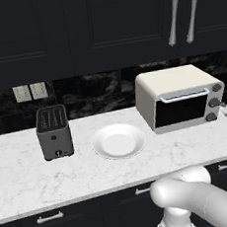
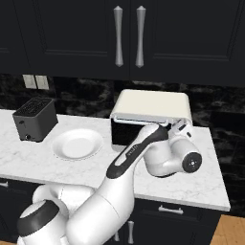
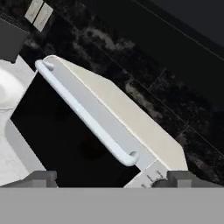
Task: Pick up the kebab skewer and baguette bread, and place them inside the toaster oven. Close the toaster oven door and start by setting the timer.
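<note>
The toaster oven (image 1: 179, 98) sits at the back of the counter (image 1: 28, 181), its door (image 3: 61, 140) shut. The gripper (image 3: 111, 177), spread wide and empty, faces the handle (image 3: 85, 114). Next, I judge, it must pull back and leave the door shut.

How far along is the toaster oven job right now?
Door of the toaster oven looks shut; whether the food is inside I cannot tell through the dark glass. The plate is bare. The open gripper sits by the knobs, so setting the timer seems left.
</note>
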You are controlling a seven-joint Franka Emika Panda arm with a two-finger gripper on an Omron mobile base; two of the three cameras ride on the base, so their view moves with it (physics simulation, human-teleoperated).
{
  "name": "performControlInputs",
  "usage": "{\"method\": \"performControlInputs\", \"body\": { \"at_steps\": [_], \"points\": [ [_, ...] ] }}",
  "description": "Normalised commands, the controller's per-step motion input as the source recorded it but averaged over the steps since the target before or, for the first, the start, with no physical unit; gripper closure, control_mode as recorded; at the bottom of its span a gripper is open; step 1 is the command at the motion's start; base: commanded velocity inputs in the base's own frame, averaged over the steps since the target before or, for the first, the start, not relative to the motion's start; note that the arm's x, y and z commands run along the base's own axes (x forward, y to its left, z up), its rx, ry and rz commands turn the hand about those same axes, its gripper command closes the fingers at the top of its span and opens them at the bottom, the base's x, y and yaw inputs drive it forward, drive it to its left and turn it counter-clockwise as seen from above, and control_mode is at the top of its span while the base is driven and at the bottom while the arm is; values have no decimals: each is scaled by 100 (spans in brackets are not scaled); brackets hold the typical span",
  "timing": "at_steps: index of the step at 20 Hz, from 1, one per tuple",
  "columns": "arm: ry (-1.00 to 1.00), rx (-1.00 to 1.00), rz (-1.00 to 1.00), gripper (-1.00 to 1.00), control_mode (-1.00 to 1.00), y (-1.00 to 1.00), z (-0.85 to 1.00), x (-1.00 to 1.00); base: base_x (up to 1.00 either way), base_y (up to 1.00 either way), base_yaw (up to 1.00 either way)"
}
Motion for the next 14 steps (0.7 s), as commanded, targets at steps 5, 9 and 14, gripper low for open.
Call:
{"method": "performControlInputs", "body": {
  "at_steps": [5, 9, 14],
  "points": [
    [-20, -33, 12, -100, -100, -35, -25, -8, 0, 0, 0],
    [-18, -38, 9, -100, -100, -2, -46, 0, 0, 0, 0],
    [-19, -34, 8, -100, -100, 0, -22, 0, 0, 0, 0]
  ]
}}
